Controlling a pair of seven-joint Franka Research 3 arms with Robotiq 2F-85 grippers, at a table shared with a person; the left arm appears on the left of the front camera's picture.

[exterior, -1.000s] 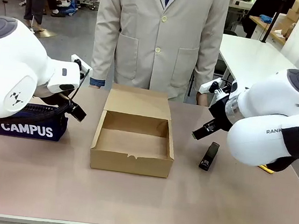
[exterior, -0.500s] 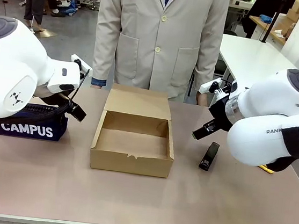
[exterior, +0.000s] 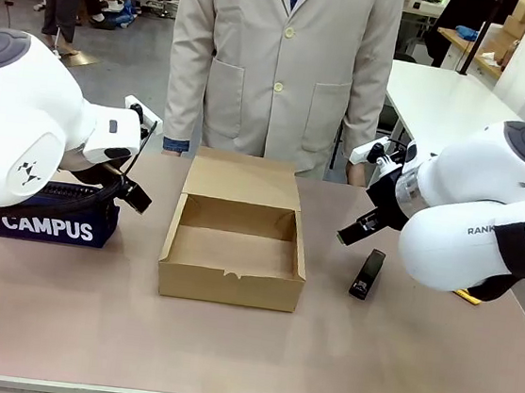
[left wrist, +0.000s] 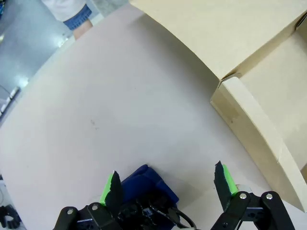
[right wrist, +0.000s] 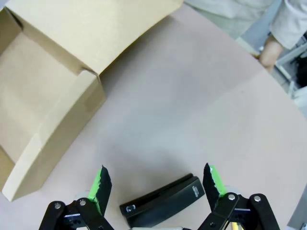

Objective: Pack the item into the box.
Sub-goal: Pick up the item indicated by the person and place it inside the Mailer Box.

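R gripper (right wrist: pixel 156 175) wide open, empty, poised over black stapler (right wrist: pixel 163 201), no contact. Stapler flat on table (exterior: pixel 226 354), near right side of open cardboard box (exterior: pixel 229 288). L gripper (left wrist: pixel 167 175) wide open too, nothing held, above CAMPUS pencil case (left wrist: pixel 146 184).

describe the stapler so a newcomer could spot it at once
Find the open cardboard box mid-table, then look toward the robot's right. Just below the right end effector lies the stapler: small, slim, all black, unlike the navy CAMPUS pencil case on the box's other side.
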